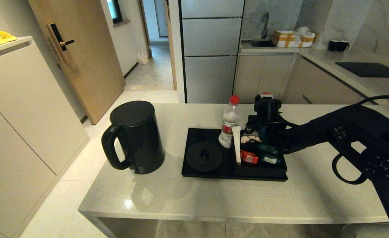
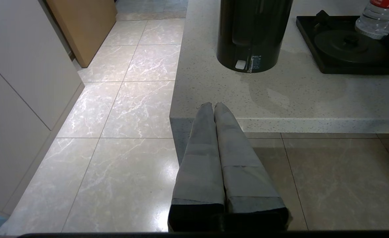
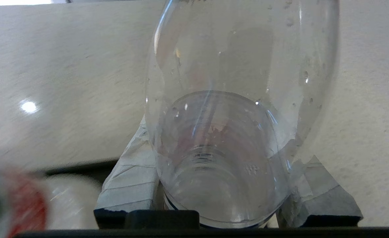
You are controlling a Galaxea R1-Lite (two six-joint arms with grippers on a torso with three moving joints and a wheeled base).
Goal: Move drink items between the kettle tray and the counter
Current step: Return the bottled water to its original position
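Observation:
The black kettle [image 1: 135, 137] [image 2: 254, 33] stands on the beige counter [image 1: 214, 198], left of the black tray [image 1: 194, 135]. The round base disc [image 1: 204, 156] on the tray is bare. One red-capped water bottle [image 1: 230, 122] [image 2: 374, 19] stands on the tray behind the disc. My right gripper [image 1: 266, 114] [image 3: 227, 142] is shut on a second clear bottle [image 3: 227, 132], whose red cap [image 1: 266, 96] shows above the gripper at the tray's far right corner. Dark green sachets [image 1: 268, 149] lie in the tray's box [image 1: 260, 171]. My left gripper [image 2: 213, 105] hangs shut and empty at the counter's front edge.
A red sachet [image 1: 249, 157] and white stick packs [image 1: 237, 145] also sit in the box. Behind lie the farther worktop with a black hob [image 1: 369, 69], two black mugs [image 1: 338, 45] and a cardboard box [image 1: 292, 38]. Tiled floor [image 2: 115, 132] drops away left of the counter.

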